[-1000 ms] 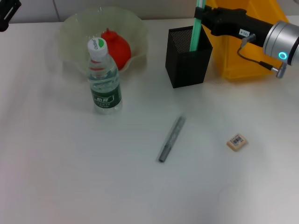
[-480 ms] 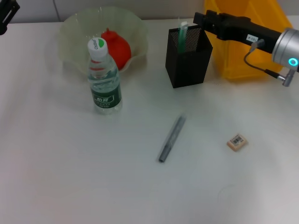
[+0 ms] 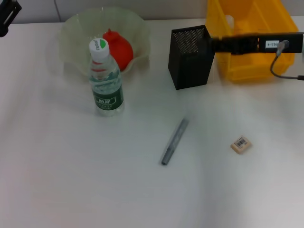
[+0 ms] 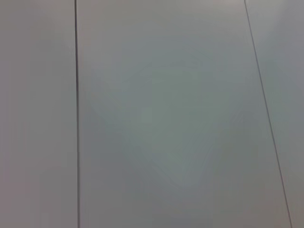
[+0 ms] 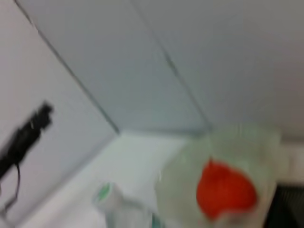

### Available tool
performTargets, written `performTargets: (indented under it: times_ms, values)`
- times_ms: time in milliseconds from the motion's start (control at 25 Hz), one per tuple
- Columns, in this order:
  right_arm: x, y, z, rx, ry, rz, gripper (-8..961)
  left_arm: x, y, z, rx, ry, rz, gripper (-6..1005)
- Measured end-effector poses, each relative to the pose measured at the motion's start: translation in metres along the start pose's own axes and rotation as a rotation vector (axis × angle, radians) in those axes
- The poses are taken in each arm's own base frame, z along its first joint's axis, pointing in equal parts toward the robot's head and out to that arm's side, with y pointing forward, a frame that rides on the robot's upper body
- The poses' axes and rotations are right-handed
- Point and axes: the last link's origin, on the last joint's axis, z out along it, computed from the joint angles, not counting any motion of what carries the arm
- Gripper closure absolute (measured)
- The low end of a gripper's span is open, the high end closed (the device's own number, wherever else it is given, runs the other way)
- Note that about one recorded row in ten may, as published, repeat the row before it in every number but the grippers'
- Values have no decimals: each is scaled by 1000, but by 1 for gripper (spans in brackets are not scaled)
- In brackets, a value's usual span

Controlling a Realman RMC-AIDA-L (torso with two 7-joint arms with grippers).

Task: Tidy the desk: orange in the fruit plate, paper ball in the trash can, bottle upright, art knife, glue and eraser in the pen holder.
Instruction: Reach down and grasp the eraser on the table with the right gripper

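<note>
The orange (image 3: 118, 47) lies in the pale fruit plate (image 3: 76, 28) at the back left; both also show in the right wrist view, orange (image 5: 225, 187) and plate (image 5: 256, 142). The water bottle (image 3: 105, 80) stands upright in front of the plate. The black mesh pen holder (image 3: 190, 59) stands at the back middle. My right gripper (image 3: 213, 44) is level with its rim on its right side, over the yellow trash can (image 3: 251, 66). The glue is out of sight. The grey art knife (image 3: 174, 141) and the eraser (image 3: 241, 144) lie on the table. My left gripper (image 3: 4, 16) is parked at the far left corner.
A white lump, perhaps the paper ball (image 3: 229, 20), shows inside the yellow can. The right arm's cable (image 3: 278, 61) hangs over the can's front wall. The white table (image 3: 71, 180) stretches bare in front of the bottle. The left wrist view shows only a grey wall.
The green glue stick went down into the pen holder and out of sight. My right arm then drew back to the right, away from above the holder.
</note>
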Motion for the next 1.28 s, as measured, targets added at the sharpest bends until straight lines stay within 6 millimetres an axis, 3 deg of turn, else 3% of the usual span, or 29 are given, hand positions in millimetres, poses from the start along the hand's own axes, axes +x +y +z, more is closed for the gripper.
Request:
performTargets:
  times_ms: [240,560,760,1280]
  values:
    - [-8,32,3,242,319,11,470,0,1,2,-3,2,-3,380]
    - [9,27,31,465,677,102,467,-3,4,7,-7,-1,-4,380]
    - [20,17,50,466,757,145,466,-4,5,8,-5,-1,9,380]
    - [27,13,60,499,840,119,462,-4,3,6,6,-2,10,380]
